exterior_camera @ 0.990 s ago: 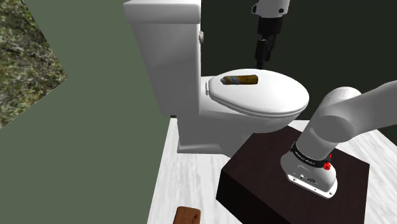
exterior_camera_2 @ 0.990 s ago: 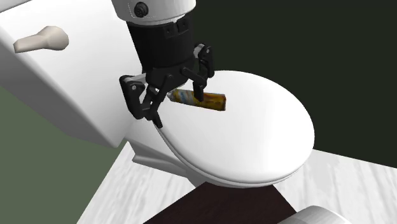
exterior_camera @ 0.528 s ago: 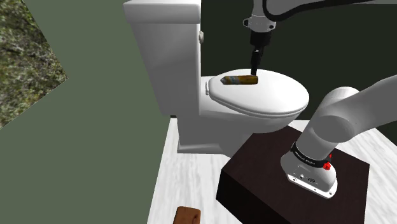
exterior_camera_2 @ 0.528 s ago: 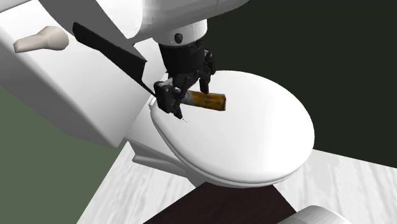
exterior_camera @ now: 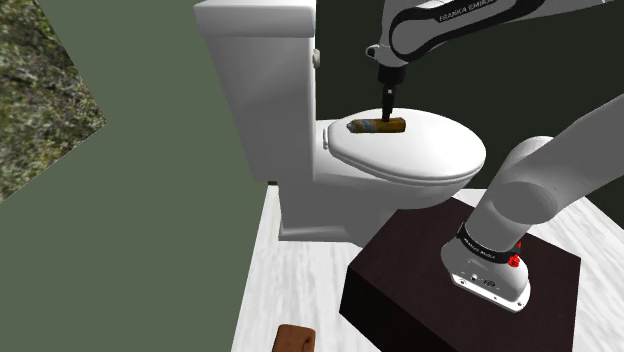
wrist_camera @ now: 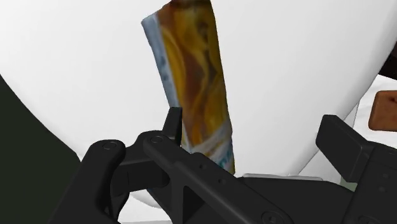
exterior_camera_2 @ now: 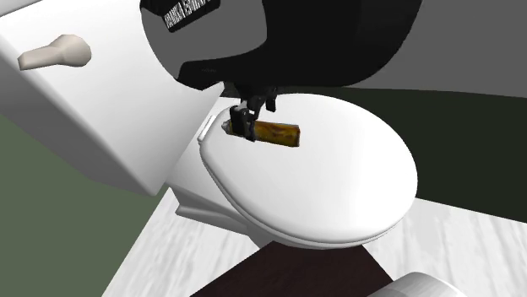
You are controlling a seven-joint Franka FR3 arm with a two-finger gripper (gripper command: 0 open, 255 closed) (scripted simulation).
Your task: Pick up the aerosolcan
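The aerosol can (exterior_camera: 378,126) is a brown-and-yellow printed cylinder lying on its side on the closed white toilet lid (exterior_camera: 430,160), near the tank. My gripper (exterior_camera: 387,100) points down just over the can's end. From the second exterior view the gripper (exterior_camera_2: 252,118) sits low at the tank-side end of the can (exterior_camera_2: 279,133), under the arm's dark bulk. Seen from the wrist, the gripper (wrist_camera: 254,137) is open. The can (wrist_camera: 194,76) lies between the fingers, close to one finger (wrist_camera: 173,124) and apart from the other (wrist_camera: 340,143).
The white toilet tank (exterior_camera: 260,70) rises beside the lid, with its flush lever (exterior_camera_2: 55,52). A small brown block (exterior_camera: 295,340) lies on the pale floor. The dark stand (exterior_camera: 400,290) sits in front of the bowl. Green wall at the shoulder view's left.
The gripper has come down and toward the tank, from well above the lid to the can's end. The arm's upper links have swung in over the toilet. The can has not moved.
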